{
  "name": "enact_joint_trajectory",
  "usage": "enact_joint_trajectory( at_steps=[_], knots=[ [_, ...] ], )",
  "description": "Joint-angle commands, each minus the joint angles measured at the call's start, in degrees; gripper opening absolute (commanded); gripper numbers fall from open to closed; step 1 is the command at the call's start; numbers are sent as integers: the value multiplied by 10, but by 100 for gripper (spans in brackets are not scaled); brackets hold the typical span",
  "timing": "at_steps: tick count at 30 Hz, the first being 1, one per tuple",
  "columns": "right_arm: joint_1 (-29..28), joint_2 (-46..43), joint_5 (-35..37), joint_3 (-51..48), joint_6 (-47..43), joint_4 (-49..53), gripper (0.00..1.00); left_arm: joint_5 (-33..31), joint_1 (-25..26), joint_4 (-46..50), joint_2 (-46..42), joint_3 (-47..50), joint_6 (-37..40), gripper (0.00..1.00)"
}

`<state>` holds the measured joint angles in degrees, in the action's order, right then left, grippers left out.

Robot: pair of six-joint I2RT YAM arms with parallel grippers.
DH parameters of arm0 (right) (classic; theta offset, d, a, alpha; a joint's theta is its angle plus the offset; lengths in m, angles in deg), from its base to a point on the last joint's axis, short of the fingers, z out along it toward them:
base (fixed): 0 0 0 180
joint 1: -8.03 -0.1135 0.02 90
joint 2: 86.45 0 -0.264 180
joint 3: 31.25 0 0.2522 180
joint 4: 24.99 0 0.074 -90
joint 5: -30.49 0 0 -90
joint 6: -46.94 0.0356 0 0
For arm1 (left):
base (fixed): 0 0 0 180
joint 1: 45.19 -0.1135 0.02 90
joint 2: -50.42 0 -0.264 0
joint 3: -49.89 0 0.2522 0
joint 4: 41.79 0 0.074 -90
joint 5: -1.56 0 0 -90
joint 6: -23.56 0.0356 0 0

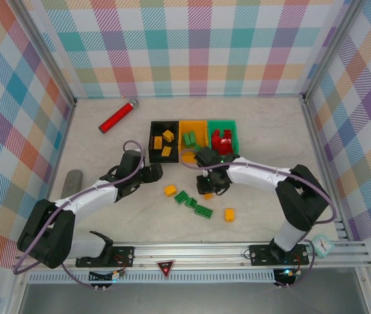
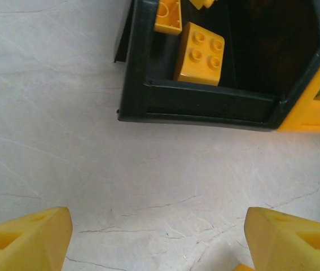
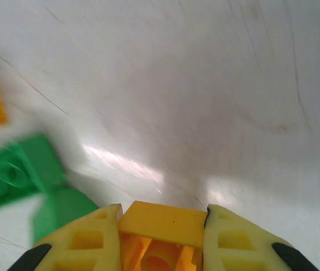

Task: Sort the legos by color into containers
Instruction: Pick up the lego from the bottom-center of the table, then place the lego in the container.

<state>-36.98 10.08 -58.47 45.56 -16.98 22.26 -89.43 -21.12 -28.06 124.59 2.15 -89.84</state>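
Three containers stand in a row at mid-table: a black bin [image 1: 152, 137] with yellow-orange legos, an orange-yellow bin [image 1: 193, 122] with green ones, and a green bin [image 1: 235, 136] with red ones. My right gripper [image 1: 209, 190] is low over the table in front of them, shut on a yellow-orange lego [image 3: 165, 223] held between its fingers. My left gripper [image 1: 156, 172] hangs open and holds nothing, just short of the black bin's near wall [image 2: 205, 104]; a yellow brick [image 2: 200, 53] lies inside. Loose on the table lie an orange lego [image 1: 170, 190], three green legos [image 1: 191, 203] and another orange one [image 1: 229, 214].
A long red cylinder [image 1: 118, 116] lies at the back left. A grey object [image 1: 71, 184] rests by the left wall. A small clock [image 1: 322, 246] sits at the front right rail. Checked walls close in three sides.
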Motion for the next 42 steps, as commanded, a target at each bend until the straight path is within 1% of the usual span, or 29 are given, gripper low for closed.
enact_joint_trajectory(
  at_steps=[1, 8, 15, 18, 19, 21, 22, 24, 29, 36, 39, 42],
  knots=[
    [-1, 35, -2, 83, -34, 14, 16, 20, -22, -6, -3, 11, -20, 80],
    [8, 164, -20, 292, -67, 49, 19, 60, -66, -31, -3, 32, -44, 79],
    [18, 292, -33, 514, -83, 88, 21, 104, -94, -50, 36, 33, -65, 79],
    [24, 346, -25, 605, -89, 120, 27, 124, -106, -66, 46, 38, -73, 79],
    [25, 369, -21, 647, -92, 140, 32, 128, -108, -69, 47, 40, -74, 79],
    [26, 396, -6, 702, -97, 175, 45, 134, -110, -71, 45, 41, -74, 79],
    [26, 401, -1, 713, -99, 182, 48, 134, -110, -72, 43, 42, -74, 79],
    [26, 391, -6, 703, -100, 179, 50, 132, -111, -71, 38, 44, -73, 79],
    [20, 322, -30, 600, -93, 132, 51, 128, -111, -69, 30, 45, -72, 79],
    [-15, 140, -14, 335, -63, 34, 51, 141, -111, -76, 30, 46, -70, 79],
    [-29, 56, 1, 215, -43, 14, 51, 146, -111, -78, 27, 47, -68, 79],
    [-38, -24, 27, 108, -18, 20, 52, 153, -111, -83, 25, 49, -69, 79]
  ],
)
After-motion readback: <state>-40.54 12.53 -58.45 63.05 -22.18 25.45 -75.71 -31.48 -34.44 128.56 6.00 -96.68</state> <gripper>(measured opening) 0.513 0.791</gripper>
